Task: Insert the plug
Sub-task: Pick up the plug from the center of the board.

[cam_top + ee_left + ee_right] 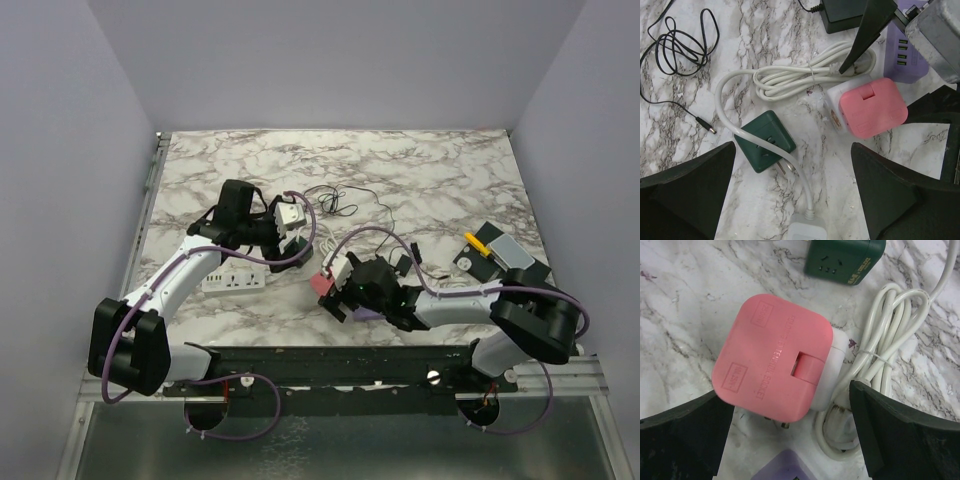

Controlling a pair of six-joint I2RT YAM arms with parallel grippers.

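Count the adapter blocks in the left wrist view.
4: green adapter lower centre, pink-faced adapter to its right, purple adapter upper right, black adapter at top edge. A cropped white piece at bottom seems to be a power strip.

White power strip, seemingly, edge-cropped

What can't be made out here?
White piece at the cord's end: left wrist view, cut off by the bottom edge.
Purple block: right wrist view, mostly below the bottom edge.
Green adapter: right wrist view, cropped by the top edge.
Pink cube underside: both wrist views, hidden by its own body.
Power strip sockets: top view, too small.
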